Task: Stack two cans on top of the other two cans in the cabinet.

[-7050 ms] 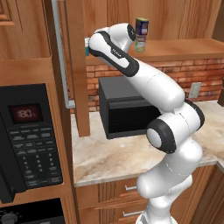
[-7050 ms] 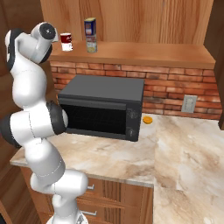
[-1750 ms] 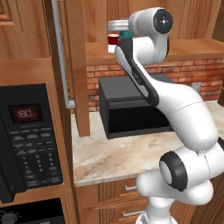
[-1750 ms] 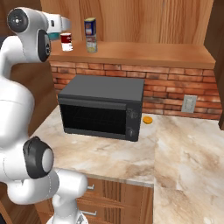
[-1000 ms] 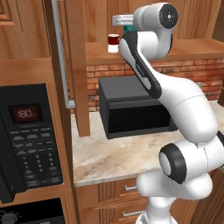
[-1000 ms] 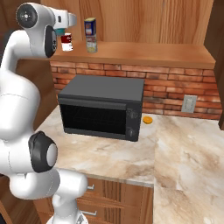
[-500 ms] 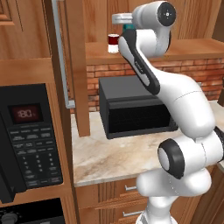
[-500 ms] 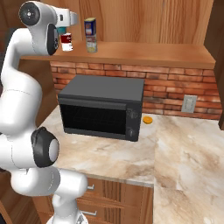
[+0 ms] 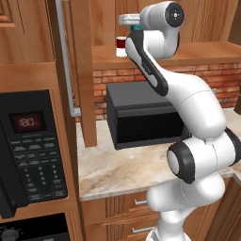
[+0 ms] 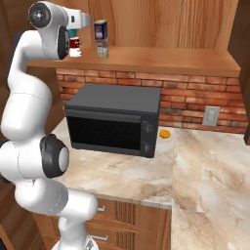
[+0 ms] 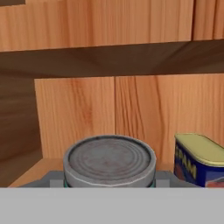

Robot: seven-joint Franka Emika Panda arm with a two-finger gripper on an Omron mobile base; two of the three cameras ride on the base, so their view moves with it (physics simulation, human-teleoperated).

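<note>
The gripper (image 11: 109,180) is raised to the shelf of the cabinet (image 10: 166,59) and is seen closed on the teal-blue can (image 11: 109,160), whose ribbed silver lid lies between the two grey fingers (image 11: 52,178) in the hand view. In the right base view a sliver of that teal can (image 10: 73,32) is seen directly above the red-and-white can (image 10: 74,46), which stands upright near the left end of the shelf; whether the two tins touch cannot be told. Just to the right, the dark blue can with the yellow top (image 10: 101,29) is found stacked upright on the greenish-beige can (image 10: 102,50), and its yellow lid and blue label are also seen to the right of the held tin in the hand view. The cabinet door (image 9: 82,70), with its long silver bar handle (image 9: 66,61), is stood open at the left of the shelf. Below the shelf a black microwave (image 10: 114,117) is set on the marble counter (image 10: 205,166), against a brick backsplash.
</note>
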